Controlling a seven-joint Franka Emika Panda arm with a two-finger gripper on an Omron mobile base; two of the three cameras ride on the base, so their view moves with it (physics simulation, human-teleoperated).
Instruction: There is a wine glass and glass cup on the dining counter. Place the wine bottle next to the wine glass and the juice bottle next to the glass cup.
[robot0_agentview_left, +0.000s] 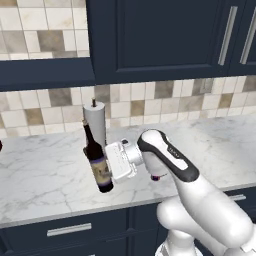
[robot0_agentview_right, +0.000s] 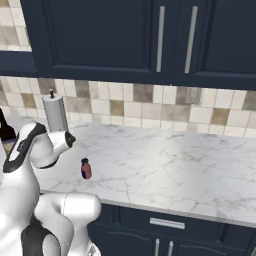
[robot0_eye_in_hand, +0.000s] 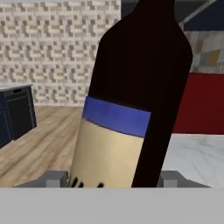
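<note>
Clamped on the tall, nearly black glass wine bottle (robot0_agentview_left: 98, 162) at its tan paper label: white two-finger end effector (robot0_agentview_left: 111, 167), jaws pressed against the bottle's sides, seen in the left base view. Bottle lifted clear of the white, grey-veined marble worktop (robot0_agentview_left: 45, 175) and tilted, neck leaning up and to the left, base hanging over the worktop's front part. From the hand view, dark bottle body (robot0_eye_in_hand: 135, 92) close up between the two grey finger tips (robot0_eye_in_hand: 56, 178), with a blue band above the tan label.

Just behind the bottle's neck: upright white paper-towel roll (robot0_agentview_left: 95, 125) on a dark spindle (close enough to overlap the neck in the left base view, contact not discernible). Same roll (robot0_agentview_right: 55, 114) standing near the tiled wall in the right base view.

Tiny juice bottle with dark purple cap and pinkish-red body (robot0_agentview_right: 86, 169) upright on the worktop near its front edge, just beside the arm's elbow; in the left base view mostly hidden behind the forearm, only a dark red sliver (robot0_agentview_left: 155, 177) showing.

Dark navy wall cabinets (robot0_agentview_right: 100, 40) with long metal handles above; beige and brown tiled backsplash (robot0_agentview_left: 165, 100) behind; navy drawers (robot0_agentview_left: 70, 230) below the worktop.
</note>
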